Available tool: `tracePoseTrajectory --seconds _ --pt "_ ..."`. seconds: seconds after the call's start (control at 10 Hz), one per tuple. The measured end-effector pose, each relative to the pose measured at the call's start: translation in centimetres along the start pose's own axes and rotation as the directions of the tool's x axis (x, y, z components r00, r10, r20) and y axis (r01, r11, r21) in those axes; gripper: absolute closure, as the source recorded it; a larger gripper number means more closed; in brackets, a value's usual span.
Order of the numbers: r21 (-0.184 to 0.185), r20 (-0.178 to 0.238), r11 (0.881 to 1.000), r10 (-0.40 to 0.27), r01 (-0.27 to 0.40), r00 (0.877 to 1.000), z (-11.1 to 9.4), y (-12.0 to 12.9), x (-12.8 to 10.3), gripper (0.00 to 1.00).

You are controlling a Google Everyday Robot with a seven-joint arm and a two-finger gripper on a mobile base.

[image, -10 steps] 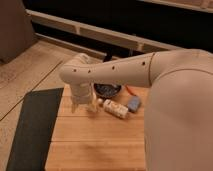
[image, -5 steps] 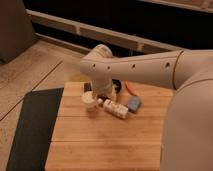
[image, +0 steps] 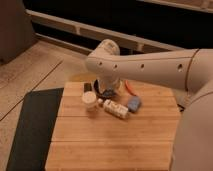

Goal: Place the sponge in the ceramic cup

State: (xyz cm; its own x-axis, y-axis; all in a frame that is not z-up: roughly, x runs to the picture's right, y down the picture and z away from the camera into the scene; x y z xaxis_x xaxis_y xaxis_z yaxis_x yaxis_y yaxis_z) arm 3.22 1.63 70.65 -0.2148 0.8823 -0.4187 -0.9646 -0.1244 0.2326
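gripper [image: 90, 88] hangs at about 2 o'clock of the white ceramic cup [image: 90, 100]; wide or narrow, i cannot tell. cup's upright, mouth up to receive. blue sponge [image: 134, 104] lies on the wooden table [image: 115, 145] at the cup's 3 o'clock, past a toppled white bottle [image: 116, 109], open from above.

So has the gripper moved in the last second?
Yes. The gripper has shifted right, away from the wooden board's left edge, and now hangs behind and to the right of the white cup.
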Motion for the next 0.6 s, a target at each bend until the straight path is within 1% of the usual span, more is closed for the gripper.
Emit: tracePoseTrajectory --seconds 0.1,0.2,0.3,0.4,0.6 --pt "-0.001 -0.001 1.000 0.003 -0.003 1.000 0.0 -0.1 0.0 0.35" --pt "0.001 -0.014 1.000 0.015 -0.015 1.000 1.0 -0.6 0.0 0.35" --pt "0.016 -0.039 0.999 0.039 -0.038 0.998 2.6 -2.4 -0.2 0.35" --pt "0.013 -0.066 0.998 0.069 -0.068 0.995 4.6 -4.6 -0.7 0.35" --pt "-0.043 -0.090 0.994 0.099 -0.103 0.991 6.9 -6.9 -2.2 0.35"
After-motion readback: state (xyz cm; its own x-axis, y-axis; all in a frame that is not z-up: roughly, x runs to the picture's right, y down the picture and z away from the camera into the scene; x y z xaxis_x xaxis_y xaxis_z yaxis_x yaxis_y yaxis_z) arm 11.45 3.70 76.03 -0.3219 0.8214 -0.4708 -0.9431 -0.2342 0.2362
